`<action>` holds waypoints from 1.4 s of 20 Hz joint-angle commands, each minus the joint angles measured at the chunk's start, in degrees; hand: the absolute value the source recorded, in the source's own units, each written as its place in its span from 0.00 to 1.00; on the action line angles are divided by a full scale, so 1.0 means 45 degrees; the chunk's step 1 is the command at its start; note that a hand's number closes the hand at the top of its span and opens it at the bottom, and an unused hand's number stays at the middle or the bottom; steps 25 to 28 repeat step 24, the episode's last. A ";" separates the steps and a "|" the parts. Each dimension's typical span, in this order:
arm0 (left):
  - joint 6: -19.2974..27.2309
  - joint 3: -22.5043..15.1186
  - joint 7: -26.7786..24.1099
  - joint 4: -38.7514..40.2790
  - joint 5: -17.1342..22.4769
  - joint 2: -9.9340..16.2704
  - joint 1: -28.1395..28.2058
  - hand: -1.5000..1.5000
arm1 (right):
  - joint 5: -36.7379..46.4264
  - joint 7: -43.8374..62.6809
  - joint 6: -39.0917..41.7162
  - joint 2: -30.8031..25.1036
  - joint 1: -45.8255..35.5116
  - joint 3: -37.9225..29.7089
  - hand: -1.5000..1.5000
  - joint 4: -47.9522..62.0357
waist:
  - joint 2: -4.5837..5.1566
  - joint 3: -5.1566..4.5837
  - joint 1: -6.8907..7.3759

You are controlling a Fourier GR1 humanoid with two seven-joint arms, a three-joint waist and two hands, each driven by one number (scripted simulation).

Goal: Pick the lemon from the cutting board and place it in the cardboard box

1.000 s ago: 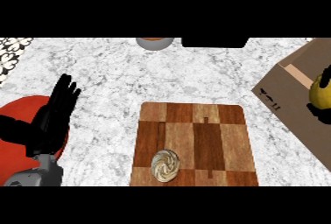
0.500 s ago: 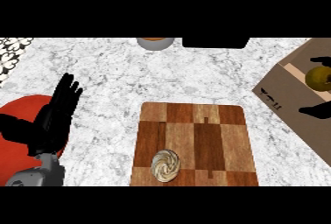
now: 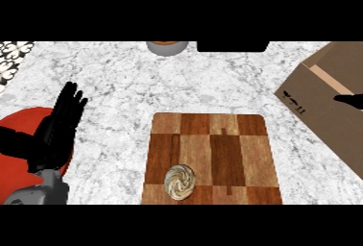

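The wooden cutting board (image 3: 212,144) lies in the middle of the counter, and no lemon shows on it or anywhere else in view. The cardboard box (image 3: 330,115) stands at the right edge, partly cut off. Only a small black tip of my right hand (image 3: 350,101) pokes in from the right edge over the box. My left hand (image 3: 58,127) rests open at the left, fingers pointing up, partly over a red plate (image 3: 14,126).
A round swirl-patterned object (image 3: 178,181) sits near the board's front left corner. A grey bowl with orange contents (image 3: 167,46) and a dark block (image 3: 233,46) stand at the counter's far edge. Patterned tile (image 3: 14,55) shows at the top left.
One second ago my right hand held the yellow lemon over the box. The lemon has gone out of sight and the right hand has drawn back toward the right edge. The left hand stayed still.
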 commanded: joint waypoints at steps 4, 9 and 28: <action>-0.0025 0.0377 0.0037 0.0140 0.0240 0.0133 0.0021 0.50 | -0.4266 0.1088 0.2704 -0.0044 -0.0890 -0.2762 0.00 0.0921 | -0.0054 0.0002 -0.0184; -0.0074 0.0224 -0.0584 0.0939 -0.0026 0.0014 -0.0396 0.50 | -0.6133 0.1338 0.3744 -0.0667 -0.0900 -0.4051 0.00 0.1967 | 0.0027 0.0001 -0.0161; -0.0036 -0.0159 0.0059 -0.0525 -0.0130 -0.0118 0.0518 0.50 | -0.7155 -0.3203 0.4524 -0.4019 0.0306 -0.4663 0.00 0.7618 | 0.0065 0.0022 0.0135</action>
